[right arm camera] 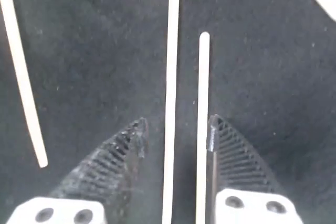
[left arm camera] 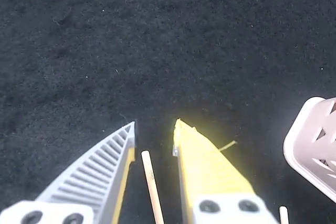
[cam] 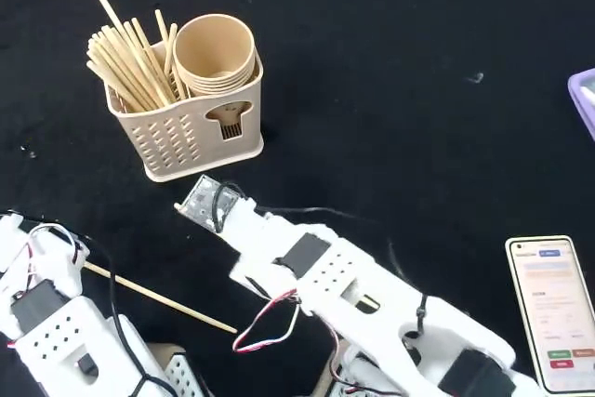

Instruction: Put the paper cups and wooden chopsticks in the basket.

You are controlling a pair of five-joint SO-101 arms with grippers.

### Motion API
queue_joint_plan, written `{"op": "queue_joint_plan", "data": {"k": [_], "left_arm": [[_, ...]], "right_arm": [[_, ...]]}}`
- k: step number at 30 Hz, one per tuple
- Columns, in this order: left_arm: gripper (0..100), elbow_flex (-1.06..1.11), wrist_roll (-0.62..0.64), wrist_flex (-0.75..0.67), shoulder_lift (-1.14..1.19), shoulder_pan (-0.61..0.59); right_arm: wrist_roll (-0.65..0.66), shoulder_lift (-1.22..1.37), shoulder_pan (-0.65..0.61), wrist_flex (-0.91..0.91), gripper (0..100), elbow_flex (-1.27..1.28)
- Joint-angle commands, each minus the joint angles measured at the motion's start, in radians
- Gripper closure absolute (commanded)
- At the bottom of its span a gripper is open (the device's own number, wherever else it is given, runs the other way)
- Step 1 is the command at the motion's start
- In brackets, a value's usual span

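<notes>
While the slotted beige plastic basket (cam: 186,137) in the black bench's (cam: 418,137) far-left corner holds tan paper cups (cam: 214,48), one pale wooden chopstick (cam: 158,299) lies near the front-left corner. Your left tool (left arm camera: 154,123) stands released, straddling its end lengthwise. Your right tool (right arm camera: 177,120) stands released around two parallel chopsticks (right arm camera: 202,87).

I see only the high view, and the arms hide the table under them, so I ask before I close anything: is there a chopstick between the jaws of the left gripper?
Observer: Yes. One chopstick lies between the open jaws of the left gripper, and its end is close to the tips.
Operator: And the right gripper?
Observer: The right gripper has open jaws too. A long chopstick and a second chopstick lie between them.
Operator: Are there more near it?
Observer: A third chopstick lies outside the jaws, apart from the other two.
</notes>
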Motion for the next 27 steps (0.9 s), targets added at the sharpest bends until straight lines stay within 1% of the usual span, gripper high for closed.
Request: {"op": "queue_joint_plan", "data": {"k": [1, 12, 15, 17, 20, 22, 23, 27], "left_arm": [[87, -0.05, 0.0, -0.017, 0.002, -0.008], [87, -0.05, 0.0, -0.018, 0.002, -0.008], [87, -0.05, 0.0, -0.018, 0.002, -0.008], [87, -0.05, 0.0, -0.018, 0.002, -0.008], [87, -0.05, 0.0, -0.018, 0.002, -0.008], [87, -0.05, 0.0, -0.018, 0.002, -0.008], [87, -0.05, 0.0, -0.018, 0.002, -0.01], [87, -0.05, 0.0, -0.018, 0.002, -0.01]], "right_arm": [[-0.012, 0.077, 0.008, -0.063, 80.1, -0.041], [-0.005, 0.363, 0.009, -0.061, 80.2, -0.179], [-0.002, 0.41, 0.009, -0.023, 80.7, -0.216], [0.038, 0.43, 0.003, 0.012, 85.1, -0.234], [0.121, 0.44, 0.003, 0.038, 99.2, -0.236], [0.133, 0.433, 0.006, 0.055, 97.5, -0.226], [0.137, 0.427, 0.009, 0.064, 98.8, -0.223], [0.14, 0.366, 0.009, 0.109, 98.8, -0.206]]}}
